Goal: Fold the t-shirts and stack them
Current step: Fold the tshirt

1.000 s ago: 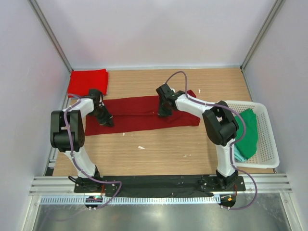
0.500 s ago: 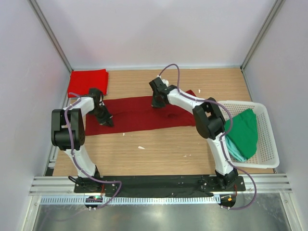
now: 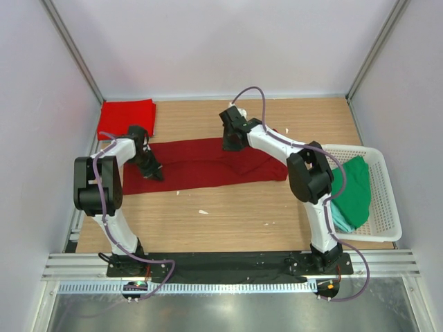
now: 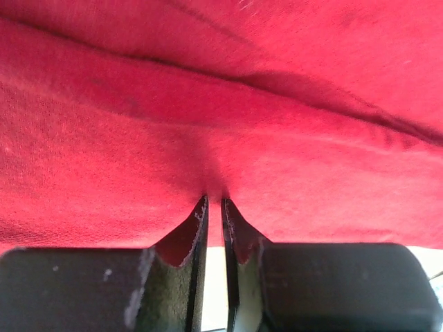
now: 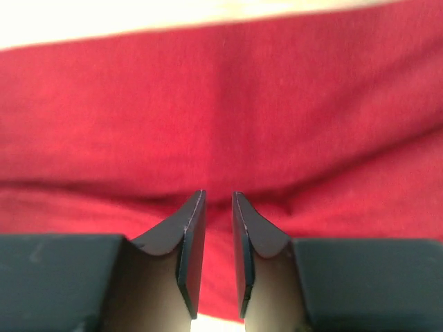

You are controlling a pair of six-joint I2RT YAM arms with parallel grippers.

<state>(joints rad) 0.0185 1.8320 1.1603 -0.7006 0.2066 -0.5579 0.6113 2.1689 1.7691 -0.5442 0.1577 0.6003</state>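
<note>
The dark maroon t-shirt (image 3: 201, 163) lies as a long folded strip across the middle of the table. My left gripper (image 3: 154, 173) is shut on the cloth near its left end. The left wrist view shows the fingertips shut over maroon cloth (image 4: 208, 104) at the left gripper (image 4: 213, 198). My right gripper (image 3: 230, 144) is at the strip's far edge near the middle. Its jaws are slightly open above maroon cloth (image 5: 221, 104), with creases running in to the right gripper (image 5: 219, 195). A brighter red t-shirt (image 3: 127, 117) lies folded at the back left.
A white basket (image 3: 390, 207) at the right holds a green t-shirt (image 3: 354, 187) over a teal one (image 3: 339, 223). Bare wood lies in front of the strip. Walls close the left, back and right sides.
My right gripper has moved from the middle of the strip back to its far edge, then slightly right. A fold has risen in the cloth by it. The left gripper has stayed put.
</note>
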